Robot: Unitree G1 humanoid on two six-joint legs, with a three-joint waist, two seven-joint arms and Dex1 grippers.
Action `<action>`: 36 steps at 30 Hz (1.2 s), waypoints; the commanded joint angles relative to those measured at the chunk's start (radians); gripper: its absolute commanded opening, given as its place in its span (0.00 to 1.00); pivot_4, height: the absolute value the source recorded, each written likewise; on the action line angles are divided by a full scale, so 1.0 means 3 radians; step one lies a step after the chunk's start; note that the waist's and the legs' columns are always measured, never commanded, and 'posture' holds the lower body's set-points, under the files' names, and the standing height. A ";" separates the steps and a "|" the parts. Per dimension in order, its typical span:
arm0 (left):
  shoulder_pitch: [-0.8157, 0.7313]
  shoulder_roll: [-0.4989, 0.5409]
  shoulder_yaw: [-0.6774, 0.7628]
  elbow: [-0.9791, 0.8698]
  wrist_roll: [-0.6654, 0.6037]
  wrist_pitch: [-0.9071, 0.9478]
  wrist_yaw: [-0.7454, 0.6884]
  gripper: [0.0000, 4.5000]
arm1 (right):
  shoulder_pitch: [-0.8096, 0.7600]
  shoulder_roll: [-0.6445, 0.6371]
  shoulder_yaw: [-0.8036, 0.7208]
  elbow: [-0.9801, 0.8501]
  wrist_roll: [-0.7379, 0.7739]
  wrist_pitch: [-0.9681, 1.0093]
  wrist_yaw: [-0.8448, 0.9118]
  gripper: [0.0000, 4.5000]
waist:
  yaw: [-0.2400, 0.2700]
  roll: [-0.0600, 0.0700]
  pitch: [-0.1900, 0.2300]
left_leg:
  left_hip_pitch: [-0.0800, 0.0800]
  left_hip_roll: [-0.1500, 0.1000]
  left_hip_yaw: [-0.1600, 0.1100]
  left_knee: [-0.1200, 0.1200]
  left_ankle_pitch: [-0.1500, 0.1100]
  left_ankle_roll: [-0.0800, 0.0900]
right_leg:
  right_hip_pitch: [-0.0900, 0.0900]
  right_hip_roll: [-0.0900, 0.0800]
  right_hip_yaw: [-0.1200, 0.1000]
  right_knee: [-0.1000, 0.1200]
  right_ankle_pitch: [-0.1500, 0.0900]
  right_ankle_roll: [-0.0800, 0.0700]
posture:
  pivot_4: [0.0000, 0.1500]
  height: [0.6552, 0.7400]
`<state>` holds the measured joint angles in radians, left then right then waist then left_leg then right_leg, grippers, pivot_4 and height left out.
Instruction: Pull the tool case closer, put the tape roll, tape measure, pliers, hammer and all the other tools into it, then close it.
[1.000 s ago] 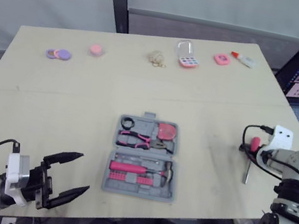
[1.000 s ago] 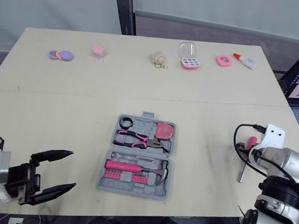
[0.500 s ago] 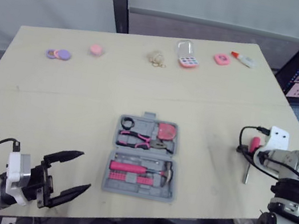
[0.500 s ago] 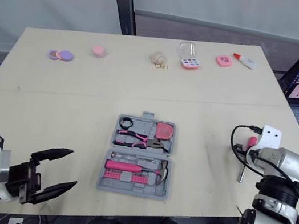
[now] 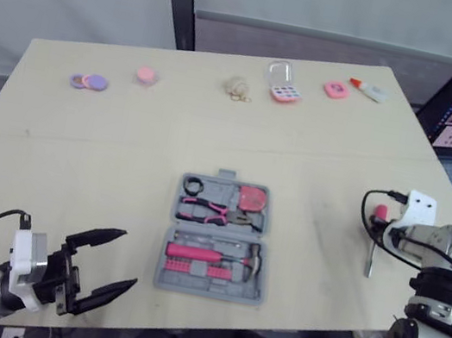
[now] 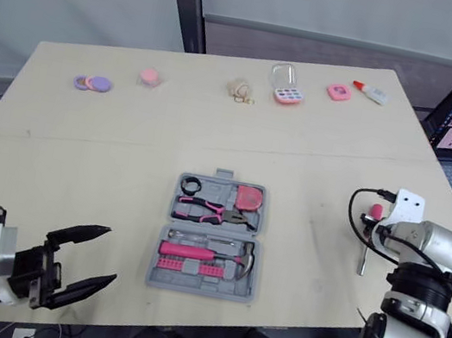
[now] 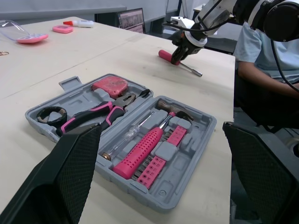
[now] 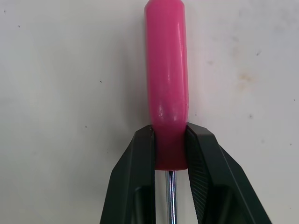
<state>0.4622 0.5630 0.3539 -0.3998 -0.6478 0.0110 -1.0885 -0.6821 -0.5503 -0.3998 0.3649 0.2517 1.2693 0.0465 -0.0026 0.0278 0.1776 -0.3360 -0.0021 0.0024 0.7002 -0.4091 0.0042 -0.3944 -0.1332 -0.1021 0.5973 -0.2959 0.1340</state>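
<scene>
From the head camera the right gripper [image 8: 169, 135] is mostly hidden behind its white camera mount [image 5: 423, 206], so its hold reads best from the wrist. There its two black fingers [image 8: 140, 158] are clamped on the shaft end of a pink-handled screwdriver [image 8: 167, 70], and they leave the metal shaft uncovered. Whether the tool rests on the table [image 5: 125, 143] or sits just above it cannot be told.

The screwdriver's long axis runs far to near, handle away from the robot and tip towards the near edge. It is at the table's right side, well apart from the tool case [image 5: 219, 231].

The case lies open at the centre, holding the tape roll [image 5: 193, 186], tape measure [image 5: 251, 198], pliers [image 5: 210, 211] and hammer [image 5: 254, 262].

The left gripper [image 5: 129, 259] hangs at the near left edge, jaws spread wide and holding nothing.
</scene>
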 commanded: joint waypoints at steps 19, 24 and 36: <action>-0.0017 0.0642 0.0595 0.0592 -0.0280 0.0110 -0.1146 1.00 | -0.0158 -0.1191 0.2222 -0.3207 0.1842 0.1150 0.1623 0.09 | -0.0005 0.0002 0.0009 | -0.0004 0.0002 -0.0011 -0.0003 -0.0001 0.0000 | -0.0007 0.0002 0.0001 -0.0005 0.0000 -0.0001 | 1.00 1.00; 0.0029 0.0607 0.0654 0.0634 -0.0235 -0.0016 -0.1228 1.00 | -0.0529 -0.0984 0.2726 -0.3209 0.1958 0.1150 0.1698 0.09 | -0.0008 -0.0002 0.0008 | -0.0004 0.0001 -0.0028 -0.0003 -0.0001 0.0000 | -0.0009 0.0001 0.0001 -0.0004 0.0000 -0.0001 | 1.00 1.00; 0.0220 0.0557 0.0858 0.0763 -0.0126 -0.0423 -0.1461 1.00 | -0.1194 -0.0387 0.3715 -0.2827 0.1781 0.1148 0.1832 0.09 | -0.0033 -0.0007 0.0007 | -0.0005 0.0001 -0.0034 -0.0001 -0.0001 0.0000 | -0.0011 -0.0002 -0.0002 -0.0001 0.0000 -0.0001 | 1.00 1.00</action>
<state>0.5189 0.7254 0.5869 -0.1778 -0.6833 -0.0971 -1.4987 -1.0119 -0.6821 0.6948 -0.4850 0.7973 1.6115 0.5703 -0.0125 0.0256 0.1798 -0.3376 -0.0017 -0.0079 0.7000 -0.4095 0.0041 -0.3977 -0.1337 -0.1028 0.5969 -0.2960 0.1336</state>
